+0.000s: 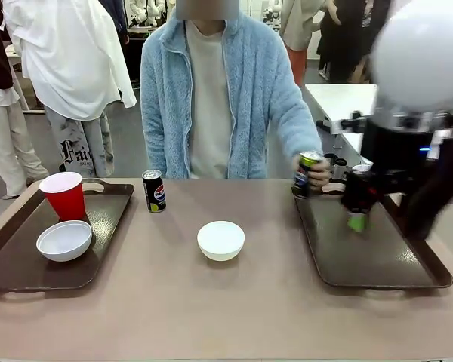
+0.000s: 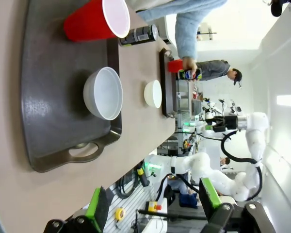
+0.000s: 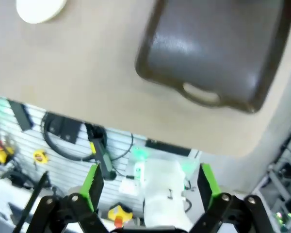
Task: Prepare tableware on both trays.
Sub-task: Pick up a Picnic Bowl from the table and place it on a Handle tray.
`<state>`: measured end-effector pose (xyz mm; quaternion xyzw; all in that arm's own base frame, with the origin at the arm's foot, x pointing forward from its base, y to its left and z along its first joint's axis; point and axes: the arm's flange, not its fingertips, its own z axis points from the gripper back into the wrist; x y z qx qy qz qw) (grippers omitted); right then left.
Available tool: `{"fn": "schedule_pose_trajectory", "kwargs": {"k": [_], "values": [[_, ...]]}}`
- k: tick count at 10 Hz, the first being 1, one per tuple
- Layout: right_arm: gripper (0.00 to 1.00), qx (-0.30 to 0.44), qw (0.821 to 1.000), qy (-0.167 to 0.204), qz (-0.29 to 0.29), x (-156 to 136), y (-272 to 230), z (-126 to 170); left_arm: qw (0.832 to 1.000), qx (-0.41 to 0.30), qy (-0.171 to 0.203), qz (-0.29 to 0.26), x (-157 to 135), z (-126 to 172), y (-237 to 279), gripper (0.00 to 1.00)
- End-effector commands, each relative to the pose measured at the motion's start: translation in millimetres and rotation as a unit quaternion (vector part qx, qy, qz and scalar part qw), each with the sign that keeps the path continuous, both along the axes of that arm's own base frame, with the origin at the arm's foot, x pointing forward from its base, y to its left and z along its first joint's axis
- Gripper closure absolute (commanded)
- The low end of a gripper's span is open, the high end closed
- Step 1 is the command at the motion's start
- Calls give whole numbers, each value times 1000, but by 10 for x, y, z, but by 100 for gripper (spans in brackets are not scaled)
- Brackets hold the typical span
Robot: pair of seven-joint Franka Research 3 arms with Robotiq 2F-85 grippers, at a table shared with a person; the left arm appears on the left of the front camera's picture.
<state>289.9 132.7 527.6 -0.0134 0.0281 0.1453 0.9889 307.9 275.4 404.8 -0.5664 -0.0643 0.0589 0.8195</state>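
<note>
Front and centre sits the middle bowl, white and upright on the bare table, on neither tray. Left of the middle bowl lies the left tray, and it's carrying a second white bowl with a red cup upright just behind it. Beyond the middle bowl and a touch left, a black Pepsi can stands on the table, just beside that tray's far corner.

Over to the right of the middle bowl now: the right tray, its near half bare. The person's hand is wrapped around a second can at the tray's far left corner; whether the can has touched down, I can't tell. The left wrist view catches a second red cup just beside that hand.

The right gripper hangs well above the right tray's far half, pointing down. Its wrist camera shows the green pads spread wide with nothing between them. The left gripper is parted and empty too, off to the left of the middle bowl, looking across the left tray.
</note>
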Motion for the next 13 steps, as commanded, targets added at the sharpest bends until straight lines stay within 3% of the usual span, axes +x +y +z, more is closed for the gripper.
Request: {"fn": "schedule_pose_trajectory", "kwargs": {"k": [1, 3, 12, 13], "values": [[0, 25, 1000, -7, 2, 23, -53, -19, 1000, -4, -3, 2, -14, 23, 8, 1], [0, 10, 1000, -3, -4, -92, -147, 66, 1000, -4, -3, 2, -14, 23, 8, 1], [0, 14, 1000, -5, -4, -97, -137, 68, 1000, -4, -3, 2, -14, 23, 8, 1], [0, 5, 1000, 1, -16, 180, -16, 26, 1000, -4, -3, 2, -14, 23, 8, 1]]}}
